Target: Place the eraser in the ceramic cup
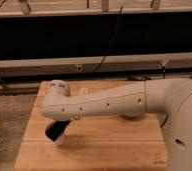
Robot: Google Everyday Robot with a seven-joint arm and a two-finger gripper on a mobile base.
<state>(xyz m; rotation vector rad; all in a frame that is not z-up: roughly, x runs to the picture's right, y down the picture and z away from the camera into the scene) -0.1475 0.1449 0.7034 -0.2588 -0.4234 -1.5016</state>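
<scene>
Camera view: arm [104, 102] lying across a wooden desk [109, 150], gripper [58, 131] well above the desk's left part; spread or pinching, cannot tell. Eraser and cup not made out, perhaps behind the arm. Placement judged not yet complete.

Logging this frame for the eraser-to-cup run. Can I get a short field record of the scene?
surface: wooden table
arm: white, stretched across the table
tool: dark, well above the table at the arm's end
eraser: cannot tell
ceramic cup: not identifiable; arm hides much of the table
other: small pale object behind the arm
</scene>
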